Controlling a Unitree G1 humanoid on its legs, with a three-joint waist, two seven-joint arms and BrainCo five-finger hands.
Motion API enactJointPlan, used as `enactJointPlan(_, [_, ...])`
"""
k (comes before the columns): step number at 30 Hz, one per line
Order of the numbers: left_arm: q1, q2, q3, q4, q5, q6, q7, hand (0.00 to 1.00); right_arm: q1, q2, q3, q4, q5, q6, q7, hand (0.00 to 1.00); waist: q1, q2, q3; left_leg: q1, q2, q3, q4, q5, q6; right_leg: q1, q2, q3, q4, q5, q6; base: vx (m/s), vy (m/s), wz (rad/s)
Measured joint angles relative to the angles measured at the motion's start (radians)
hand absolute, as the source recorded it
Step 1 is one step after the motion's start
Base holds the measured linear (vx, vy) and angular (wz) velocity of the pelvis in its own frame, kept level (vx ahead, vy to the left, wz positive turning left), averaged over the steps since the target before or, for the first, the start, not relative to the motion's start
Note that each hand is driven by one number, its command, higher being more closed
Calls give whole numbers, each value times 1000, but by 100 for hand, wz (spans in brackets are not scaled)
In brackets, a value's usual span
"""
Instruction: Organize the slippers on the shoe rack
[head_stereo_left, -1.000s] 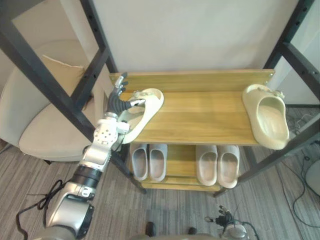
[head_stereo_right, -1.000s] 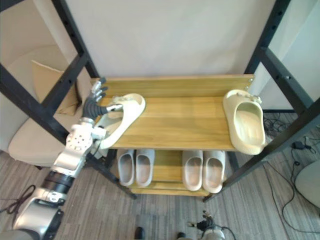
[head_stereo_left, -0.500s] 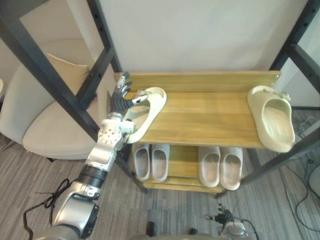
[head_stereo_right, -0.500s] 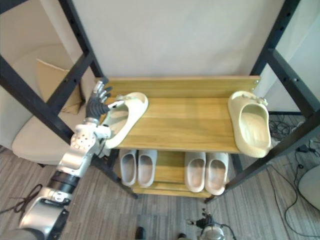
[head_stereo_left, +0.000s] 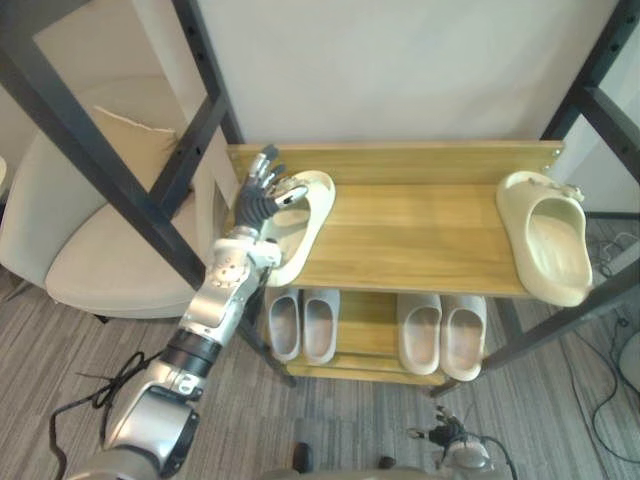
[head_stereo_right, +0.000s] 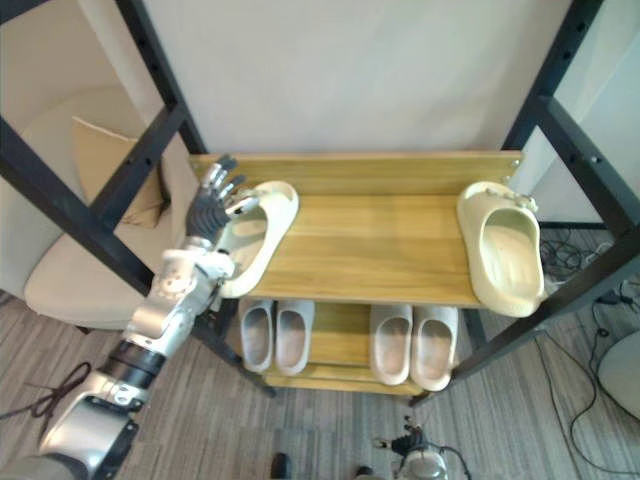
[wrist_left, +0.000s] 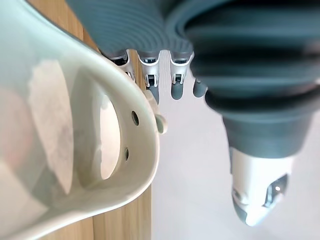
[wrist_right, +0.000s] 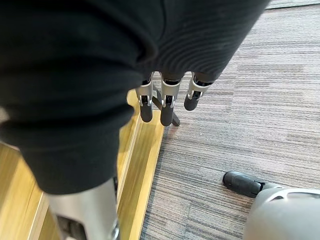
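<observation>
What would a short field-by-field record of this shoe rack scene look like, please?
top shelf: shoe rack holds two cream slippers at opposite ends
left slipper: angled, overhanging the front edge
right slipper: near end past the front edge
lower shelf: left pair, right pair, pale
left hand: open, against left slipper
right hand: open, above floor

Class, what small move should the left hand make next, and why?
Probably slide the cream slipper rightward along the top shelf: the open left hand rests against its side, it lies slanted, and its mate sits at the far end.
</observation>
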Motion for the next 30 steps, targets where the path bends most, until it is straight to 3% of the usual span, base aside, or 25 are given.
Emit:
enactJointPlan(10, [-8,1,-10,-1,3,0,2,0,0,-1,0,0,1,1,0,0,-3,4,2,0,0,1,0,0,0,0,0,0,0,0,0,0,0,0])
enactJointPlan(23, [-8,53,82,-1,312,24,5,0,4,-1,-7,0,1,-2,2,0,4,9,5,0,1,3,0,0,0,-1,1,3,2,0,0,0,0,0])
enactJointPlan(30, [-8,62,86,-1,397,28,4,0,5,-2,-15,0,1,-2,16,0,11,14,8,0,2,4,0,0,0,-3,2,7,3,0,-1,0,0,0])
